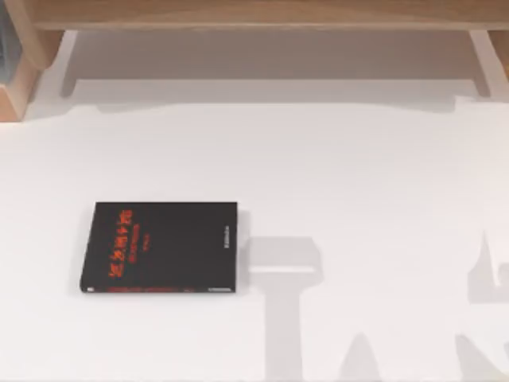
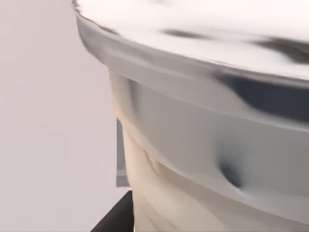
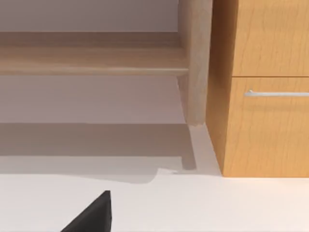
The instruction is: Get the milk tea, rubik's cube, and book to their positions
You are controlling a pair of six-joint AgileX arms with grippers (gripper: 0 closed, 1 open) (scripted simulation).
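Lying flat: one black book, one cup up close

One black book (image 1: 159, 247) with red lettering lies flat on the white tabletop (image 1: 358, 183), left of centre. One milk tea (image 2: 203, 145) cup looms against the left wrist camera. One wooden drawer cabinet (image 3: 265, 87) stands at the tabletop's far edge. Gripper states: cannot tell.

Black book (image 1: 159, 247), red lettering; white table (image 1: 358, 175).

Top camera looks down on the table (image 1: 358, 183); left wrist camera sits close against the milk tea (image 2: 203, 135).
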